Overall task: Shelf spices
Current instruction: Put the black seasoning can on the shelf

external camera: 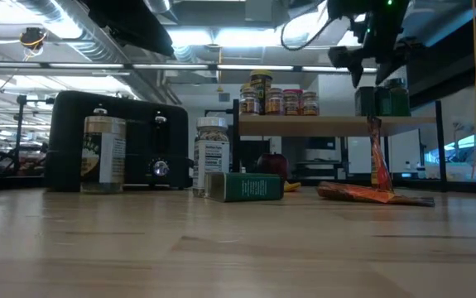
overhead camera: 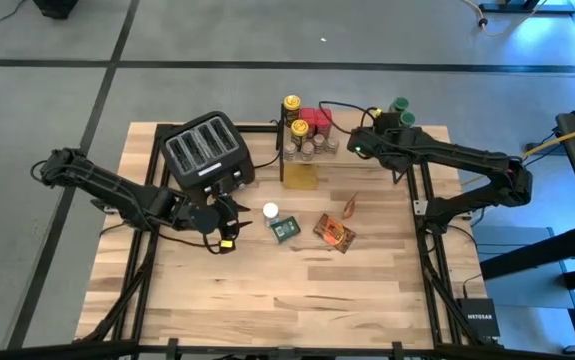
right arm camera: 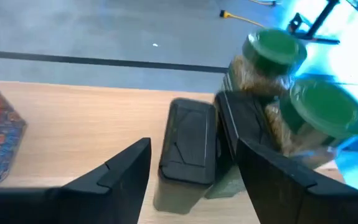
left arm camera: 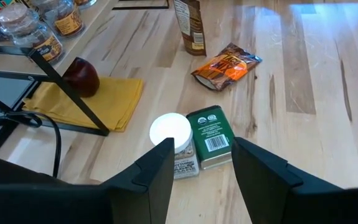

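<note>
The shelf [overhead camera: 367,165] stands at the far side, right of the black toaster [overhead camera: 207,150]. On its plank stand spices: yellow-lidded jars [overhead camera: 292,104], red tins [overhead camera: 313,120], two green-lidded jars [right arm camera: 272,50] and two dark-lidded tins [right arm camera: 188,146]. My right gripper [right arm camera: 194,180] hovers open over the plank's right part, its fingers on either side of one dark-lidded tin. My left gripper [left arm camera: 203,180] is open above the table, short of a white-lidded jar [left arm camera: 171,134] standing upright and a green tin [left arm camera: 211,137] lying flat. An orange foil packet [left arm camera: 225,65] also lies on the table.
A yellow cloth [left arm camera: 88,102] and a dark red round thing [left arm camera: 82,76] lie under the shelf. Another packet [external camera: 376,157] stands upright by the shelf's front. A silver-lidded jar [external camera: 105,153] stands before the toaster. Bare wood [overhead camera: 267,290] fills the near half.
</note>
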Robot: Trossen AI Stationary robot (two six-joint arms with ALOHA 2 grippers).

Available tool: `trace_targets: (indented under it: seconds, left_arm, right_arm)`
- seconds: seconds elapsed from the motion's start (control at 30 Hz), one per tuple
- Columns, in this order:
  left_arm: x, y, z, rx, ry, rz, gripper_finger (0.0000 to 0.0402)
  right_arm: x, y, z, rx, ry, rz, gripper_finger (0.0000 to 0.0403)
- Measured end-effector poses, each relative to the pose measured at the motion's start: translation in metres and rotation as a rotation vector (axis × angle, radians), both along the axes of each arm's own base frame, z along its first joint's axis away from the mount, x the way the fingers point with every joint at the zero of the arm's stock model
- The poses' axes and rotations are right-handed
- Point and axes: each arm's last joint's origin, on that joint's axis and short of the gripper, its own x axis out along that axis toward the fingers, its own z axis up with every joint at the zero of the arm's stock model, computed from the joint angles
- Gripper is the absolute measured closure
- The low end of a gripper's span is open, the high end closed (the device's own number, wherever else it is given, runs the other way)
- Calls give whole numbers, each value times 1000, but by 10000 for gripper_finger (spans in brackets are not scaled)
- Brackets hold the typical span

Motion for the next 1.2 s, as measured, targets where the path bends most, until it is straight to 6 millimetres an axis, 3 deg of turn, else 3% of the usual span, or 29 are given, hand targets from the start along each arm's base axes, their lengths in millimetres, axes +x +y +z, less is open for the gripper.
trace_targets:
  seconds: [0.17, 0.4, 0.6, 0.77, 1.2]
  left_arm:
    - [0, 0, 0, 0, 0, 0, 249]
    - [0, 0, 0, -3, -1, 1, 249]
    - [0, 0, 0, 0, 0, 0, 249]
    - [0, -1, 0, -3, -1, -1, 249]
    - [0, -1, 0, 0, 2, -5, 249]
  right_arm:
    - [1, 3, 24, 11, -39, 74, 160]
    - [12, 16, 32, -8, -61, 182, 159]
    - [33, 27, 18, 61, -31, 279, 159]
    - [47, 21, -2, 112, 33, 263, 159]
    - [47, 5, -11, 104, 105, 199, 159]
